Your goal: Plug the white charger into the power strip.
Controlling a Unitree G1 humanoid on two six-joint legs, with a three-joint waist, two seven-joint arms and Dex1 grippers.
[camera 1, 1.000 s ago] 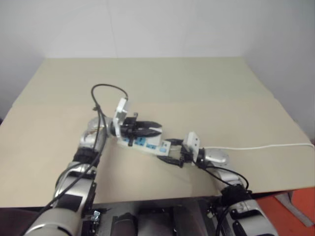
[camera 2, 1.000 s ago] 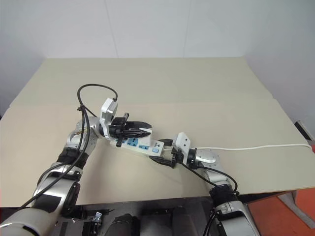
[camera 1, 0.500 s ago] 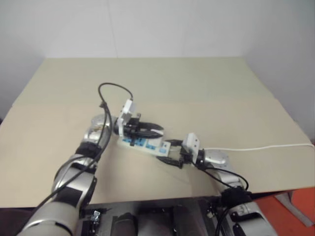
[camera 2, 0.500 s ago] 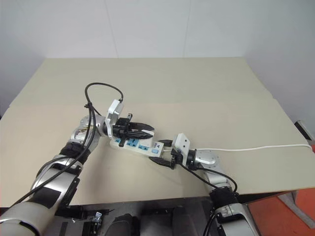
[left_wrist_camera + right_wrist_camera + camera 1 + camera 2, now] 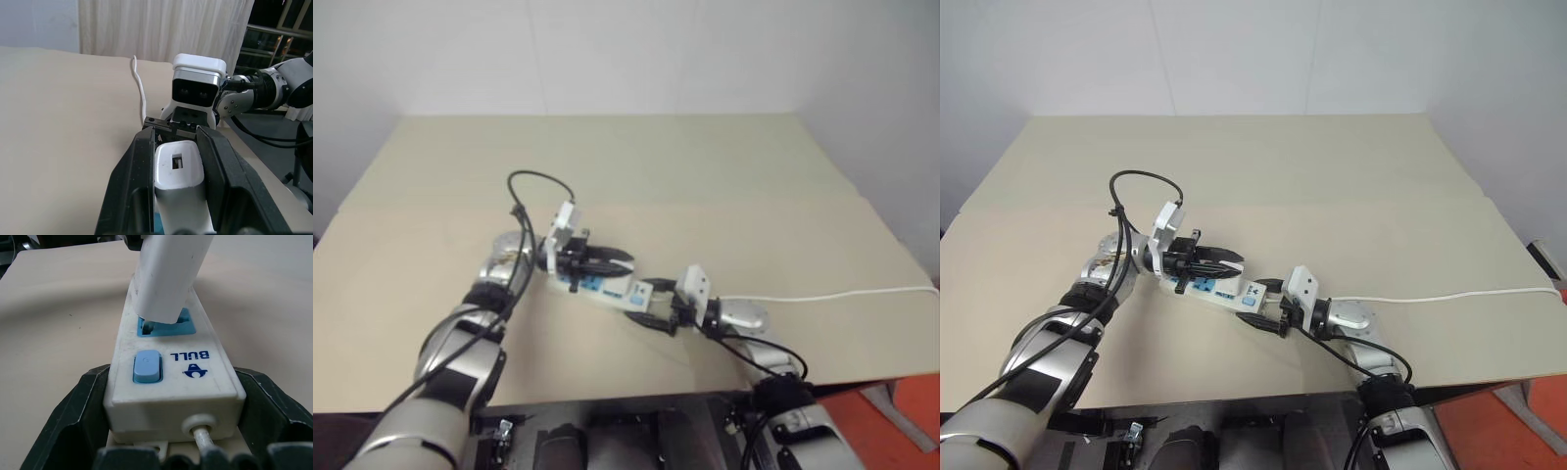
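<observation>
Left eye view: left gripper [image 5: 607,260] pinching the white charger, fingers lying level over the power strip [image 5: 597,286] on the tan desk [image 5: 724,186]; charger mostly hidden between the black fingers here. Right gripper [image 5: 658,305] sits at the strip's switch end, jaws wide around the strip's sides, bracing it. Thin white cord [image 5: 862,291] runs off from that end toward the desk's right edge. Right eye view: same layout, blue sockets [image 5: 1206,286] show just under the left gripper; rest of the desk bare, nothing between the grippers but the strip. Left wrist view: white charger [image 5: 177,172] clamped between the two black fingers [image 5: 134,186], a small square port on its face; the other gripper's white camera block [image 5: 198,81] sits straight ahead, close, and a strand of cord lies on the desk beyond. Right wrist view: strip end held between the spread black fingers [image 5: 83,406], blue switch [image 5: 146,366] nearest, then a blue socket with the charger body [image 5: 168,274] tilted over it, its lower edge at the socket mouth; prongs not visible, can't tell if they're in. Risks, as a guess: charger leans, so pushing now could miss the slots or jam and bend the prongs; a skewed push could slide or tip the strip out of the right gripper's loose brace; the two grippers are near each other and could bump; the switch is just beside the socket and could get pressed.
</observation>
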